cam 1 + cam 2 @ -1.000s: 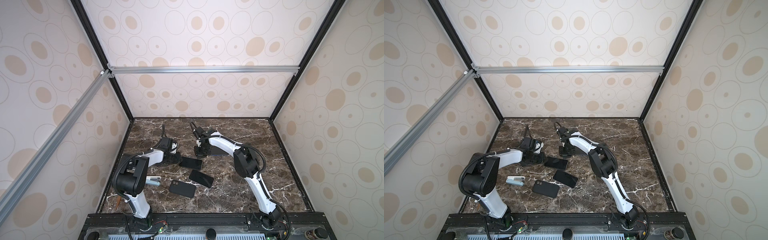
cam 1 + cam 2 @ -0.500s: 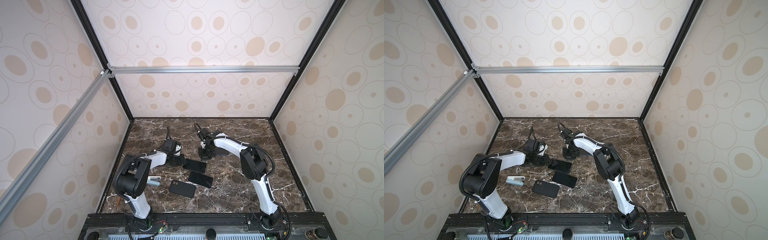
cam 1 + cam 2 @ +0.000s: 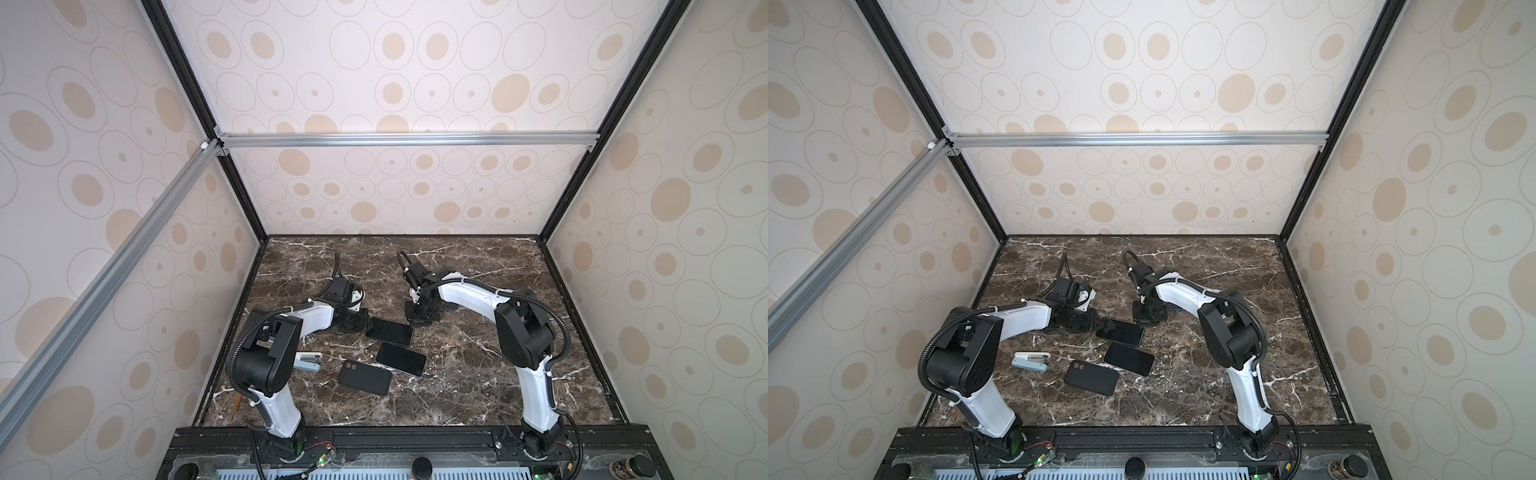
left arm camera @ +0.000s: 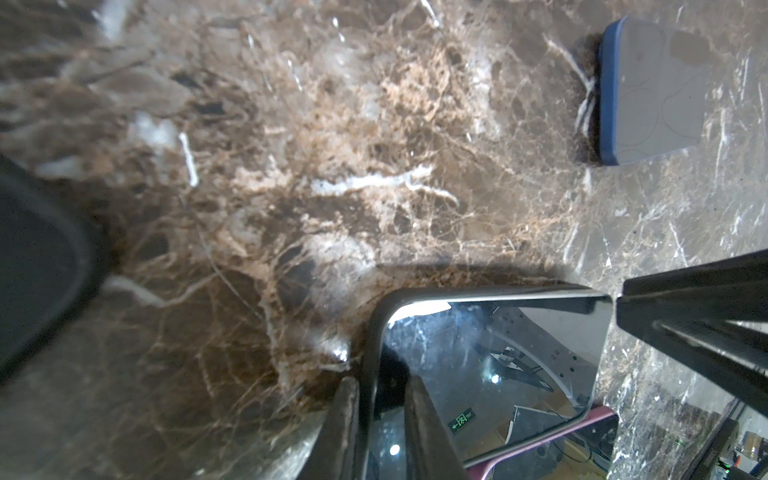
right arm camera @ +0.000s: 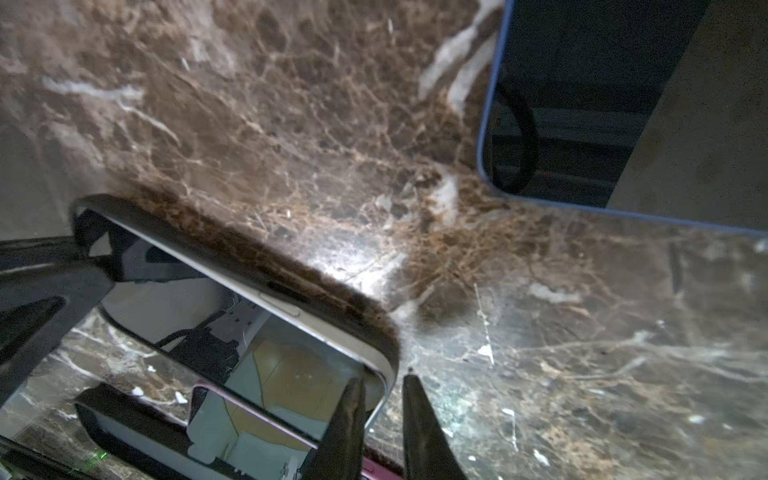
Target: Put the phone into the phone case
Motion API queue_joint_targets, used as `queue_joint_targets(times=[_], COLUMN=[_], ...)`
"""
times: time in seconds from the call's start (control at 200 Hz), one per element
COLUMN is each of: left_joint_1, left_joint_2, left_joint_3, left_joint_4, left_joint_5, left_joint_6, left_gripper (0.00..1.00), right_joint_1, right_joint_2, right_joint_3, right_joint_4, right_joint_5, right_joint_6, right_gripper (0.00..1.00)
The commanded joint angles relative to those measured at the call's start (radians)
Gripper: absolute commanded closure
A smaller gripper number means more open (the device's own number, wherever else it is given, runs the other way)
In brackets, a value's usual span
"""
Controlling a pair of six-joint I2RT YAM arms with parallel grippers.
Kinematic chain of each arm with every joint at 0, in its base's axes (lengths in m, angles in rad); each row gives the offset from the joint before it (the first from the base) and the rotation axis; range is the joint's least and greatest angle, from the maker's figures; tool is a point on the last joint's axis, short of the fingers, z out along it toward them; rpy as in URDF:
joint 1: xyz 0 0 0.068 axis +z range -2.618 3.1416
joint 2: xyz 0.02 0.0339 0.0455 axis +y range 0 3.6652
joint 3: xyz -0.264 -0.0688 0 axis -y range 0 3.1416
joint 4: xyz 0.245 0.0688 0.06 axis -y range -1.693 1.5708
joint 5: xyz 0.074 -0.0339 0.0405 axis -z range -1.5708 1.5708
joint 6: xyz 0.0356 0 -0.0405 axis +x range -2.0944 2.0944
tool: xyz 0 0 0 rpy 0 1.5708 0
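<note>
Two firm grips on one phone [image 3: 390, 331]: left tool [image 4: 379, 379] at one end, right tool [image 5: 383, 378] opposite.

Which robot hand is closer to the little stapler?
Left. The left hand grips the phone at the end nearer the stapler; the right hand holds its far end.

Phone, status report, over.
Left gripper shut on phone, one end. Right gripper pinches opposite corner. Black case lies apart. Spare phone between them.

Cream walls [image 3: 395, 83] patterned with tan ovals enclose a dark brown marble floor [image 3: 457, 374], braced by aluminium rails [image 3: 407, 139].
</note>
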Motion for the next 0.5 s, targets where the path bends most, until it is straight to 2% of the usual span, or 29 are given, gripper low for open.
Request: queue_joint_targets(times=[0.0,0.18,0.495], left_joint_1=[-0.009,-0.009,-0.010], left_joint_2=[0.029,0.027,0.027], left_joint_3=[0.000,-0.005,-0.026], left_joint_4=[-0.083,-0.084,-0.069], left_joint_5=[-0.023,-0.020,-0.006], left_joint_6=[0.025,0.022,-0.002], left_gripper=[0.79,0.79,0.79], right_joint_1=[-0.004,-0.004,0.000], right_joint_2=[0.001,0.004,0.021], right_joint_3=[-0.018,-0.047,-0.088], right_joint_4=[0.028,0.054,0.049], right_joint_5=[-0.018,-0.037,-0.091], right_joint_6=[0.024,0.032,0.037], right_gripper=[0.82,0.87,0.90])
